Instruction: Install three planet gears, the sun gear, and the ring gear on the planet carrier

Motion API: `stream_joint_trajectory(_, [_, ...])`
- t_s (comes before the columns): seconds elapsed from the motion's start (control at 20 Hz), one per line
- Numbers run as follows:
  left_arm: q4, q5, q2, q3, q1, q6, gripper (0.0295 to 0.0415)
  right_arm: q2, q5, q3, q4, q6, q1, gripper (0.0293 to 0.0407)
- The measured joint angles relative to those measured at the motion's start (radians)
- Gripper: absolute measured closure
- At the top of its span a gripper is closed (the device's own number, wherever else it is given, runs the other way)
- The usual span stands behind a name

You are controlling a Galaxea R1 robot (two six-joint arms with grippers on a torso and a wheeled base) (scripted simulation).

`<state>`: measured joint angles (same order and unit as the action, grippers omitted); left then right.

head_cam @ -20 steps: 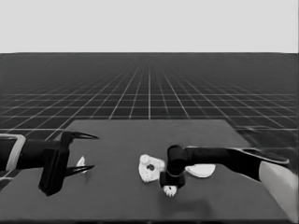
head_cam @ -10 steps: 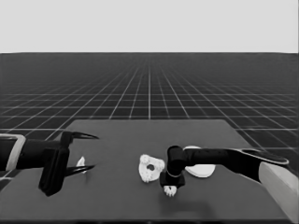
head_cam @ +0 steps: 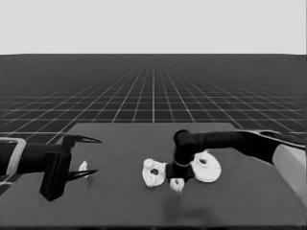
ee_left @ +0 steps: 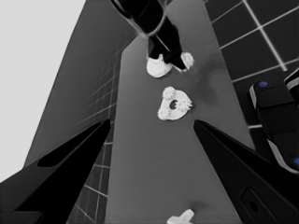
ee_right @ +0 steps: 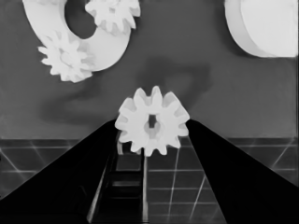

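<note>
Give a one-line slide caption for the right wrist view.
Right tool grips a gear between its fingers, near the smaller round part carrying three gears.

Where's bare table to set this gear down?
Bare: the far half of the table, and the strip between the left gripper and smaller round part. Crowded: around the right gripper, its gear, and larger round part.

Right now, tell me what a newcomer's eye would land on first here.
The right gripper, at the table's near middle, has its fingers shut on a small toothed gear. Beside it lies the smaller round part, already carrying gears, with the larger round part farther right. The left gripper waits open at the left end.
</note>
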<state>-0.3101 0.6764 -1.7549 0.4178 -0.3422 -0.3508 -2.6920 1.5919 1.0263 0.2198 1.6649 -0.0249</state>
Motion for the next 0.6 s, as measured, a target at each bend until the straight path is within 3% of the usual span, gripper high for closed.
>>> stream_joint_trajectory(0.2, [0.0,0.0,0.0,0.0,0.0,0.0,0.0326,0.0,-0.002,-0.001,-0.01,0.001,0.01,0.039])
stream_joint_trajectory(0.35, [0.0,0.0,0.0,0.0,0.0,0.0,0.0326,-0.273,-0.042,0.489,-0.053,-0.214,0.052,0.039])
stream_joint_trajectory(0.6, [0.0,0.0,0.0,0.0,0.0,0.0,0.0326,-0.355,-0.053,0.657,-0.061,-0.297,0.055,0.039])
